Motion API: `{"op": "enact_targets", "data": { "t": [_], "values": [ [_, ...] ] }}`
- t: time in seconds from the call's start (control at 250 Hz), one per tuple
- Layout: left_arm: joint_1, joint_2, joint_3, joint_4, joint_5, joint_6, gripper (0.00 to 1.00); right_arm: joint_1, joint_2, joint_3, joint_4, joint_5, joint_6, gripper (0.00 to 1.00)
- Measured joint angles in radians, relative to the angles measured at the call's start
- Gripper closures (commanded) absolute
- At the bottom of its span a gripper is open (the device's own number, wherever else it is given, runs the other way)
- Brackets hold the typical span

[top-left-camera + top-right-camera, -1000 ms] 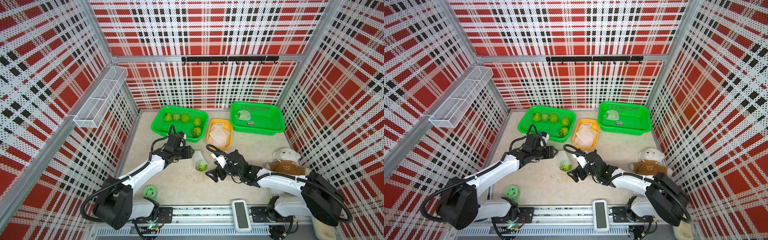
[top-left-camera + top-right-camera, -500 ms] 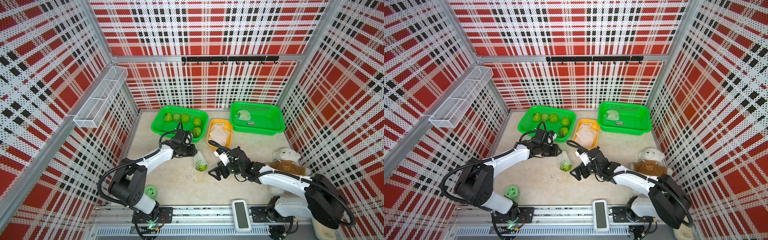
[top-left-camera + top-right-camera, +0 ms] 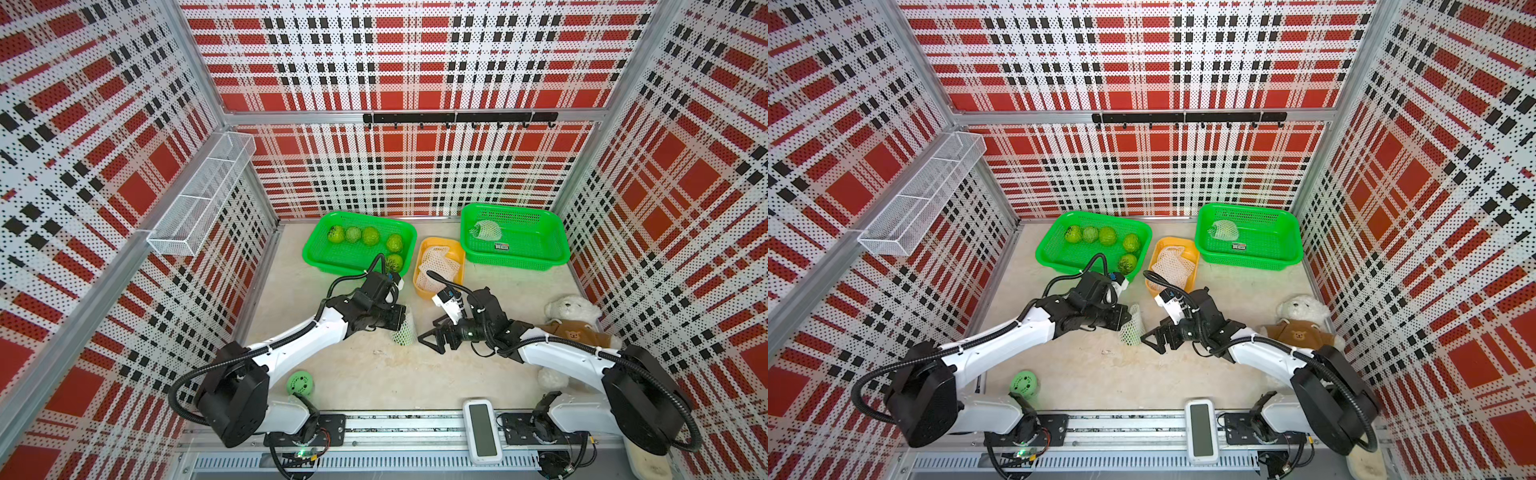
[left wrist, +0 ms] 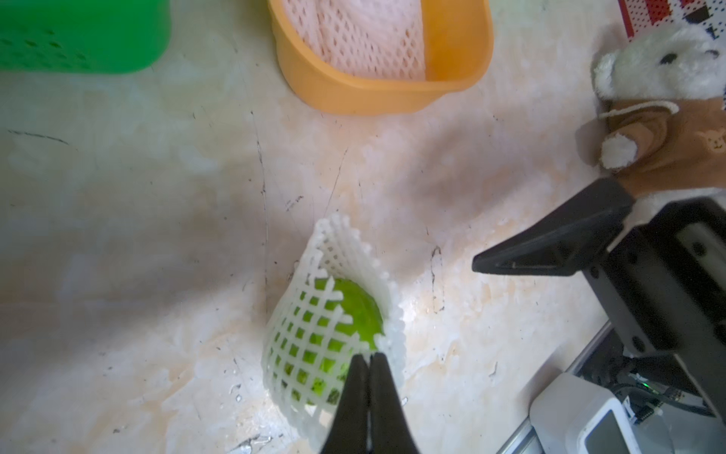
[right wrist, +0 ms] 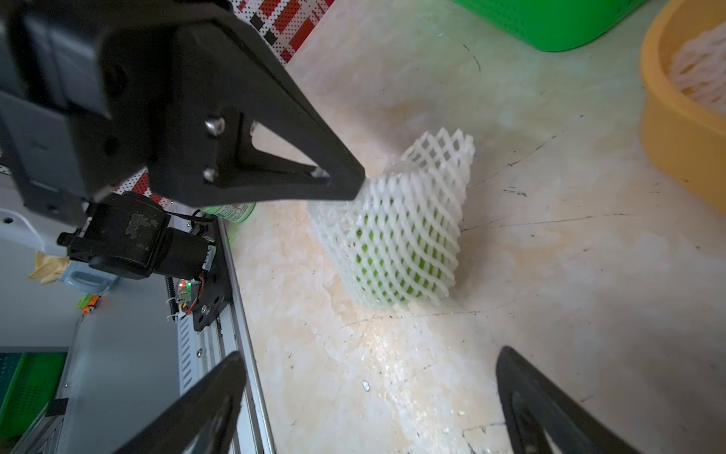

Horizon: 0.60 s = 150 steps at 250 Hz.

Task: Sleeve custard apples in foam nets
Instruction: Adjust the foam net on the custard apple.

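Note:
One custard apple (image 4: 355, 310) lies on the table partly inside a white foam net (image 3: 406, 330) (image 3: 1131, 328) (image 5: 400, 220). My left gripper (image 3: 401, 318) (image 3: 1124, 319) (image 4: 369, 355) is shut, its tips pinching the net's rim beside the fruit. To the right of the net my right gripper (image 3: 430, 343) (image 3: 1152, 344) (image 5: 371, 355) stands wide open and holds nothing. Several bare custard apples (image 3: 370, 236) sit in the left green basket (image 3: 316, 259). Spare foam nets (image 3: 436, 262) fill the orange tub (image 3: 420, 286). A netted fruit (image 3: 484, 228) lies in the right green basket (image 3: 515, 262).
A white plush bear (image 3: 573, 309) lies beside my right arm. A small green ball with holes (image 3: 300, 382) rests near the left arm's base. A white handheld device (image 3: 482, 430) sits on the front rail. A wire shelf (image 3: 199, 208) hangs on the left wall.
My left gripper has swung right to the netted fruit and shut on the net's rim. The right gripper has stayed almost in place and open.

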Motion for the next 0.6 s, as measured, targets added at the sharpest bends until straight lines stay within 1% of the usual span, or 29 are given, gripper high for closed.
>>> {"op": "enact_targets", "data": {
  "t": [0.152,0.288,0.368,0.496,0.6],
  "values": [
    [-0.013,-0.037,-0.106,0.036,-0.051,-0.005,0.93,0.000,0.041,-0.041,0.117,-0.011,-0.023,0.00],
    [-0.018,-0.102,-0.197,0.114,-0.073,-0.004,0.82,0.010,0.100,-0.086,0.237,0.002,-0.068,0.00],
    [-0.021,-0.146,-0.236,0.169,-0.073,0.000,0.78,0.026,0.142,-0.109,0.322,0.018,-0.102,0.00],
    [-0.021,-0.168,-0.248,0.240,-0.057,0.011,0.76,0.043,0.224,-0.135,0.483,0.034,-0.135,0.00],
    [-0.025,-0.160,-0.248,0.272,-0.038,0.020,0.75,0.054,0.257,-0.139,0.557,0.040,-0.148,0.00]
  ]
}}
